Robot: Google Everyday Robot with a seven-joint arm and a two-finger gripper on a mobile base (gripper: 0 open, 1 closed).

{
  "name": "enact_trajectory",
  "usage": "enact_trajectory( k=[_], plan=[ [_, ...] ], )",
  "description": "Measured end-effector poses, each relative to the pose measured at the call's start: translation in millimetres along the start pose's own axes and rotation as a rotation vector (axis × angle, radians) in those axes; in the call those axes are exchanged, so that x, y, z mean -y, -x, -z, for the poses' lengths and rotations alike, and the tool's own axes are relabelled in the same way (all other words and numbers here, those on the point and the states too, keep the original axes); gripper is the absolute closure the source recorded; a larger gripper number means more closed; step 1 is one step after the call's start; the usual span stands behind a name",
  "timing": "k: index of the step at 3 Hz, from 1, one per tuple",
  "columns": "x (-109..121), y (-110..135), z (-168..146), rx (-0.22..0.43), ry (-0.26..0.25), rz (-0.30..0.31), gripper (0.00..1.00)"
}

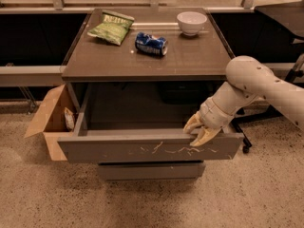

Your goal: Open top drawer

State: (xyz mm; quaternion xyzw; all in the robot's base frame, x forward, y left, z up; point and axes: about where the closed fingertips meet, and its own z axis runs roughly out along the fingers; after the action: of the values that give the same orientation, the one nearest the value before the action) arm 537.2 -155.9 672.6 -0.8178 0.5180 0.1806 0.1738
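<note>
Camera view shows the gripper (197, 132), its jaws resting at the top edge of the top drawer (118, 149).

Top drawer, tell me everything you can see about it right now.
The top drawer is a wide grey-brown box with a flat, handle-less front panel marked by white squiggly scratches across its middle. It stands pulled well out from under the table top, level, with its left side wall and dark inside showing. The end effector rests on the front panel's top edge near the right end, touching it. A narrower drawer front sits set back just below.
</note>
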Motion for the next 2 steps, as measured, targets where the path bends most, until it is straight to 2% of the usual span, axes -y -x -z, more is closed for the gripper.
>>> enact_trajectory(
  k=[2],
  plan=[
    [1.2, 3.3, -0.4, 0.0, 0.0, 0.0, 0.23]
  ],
)
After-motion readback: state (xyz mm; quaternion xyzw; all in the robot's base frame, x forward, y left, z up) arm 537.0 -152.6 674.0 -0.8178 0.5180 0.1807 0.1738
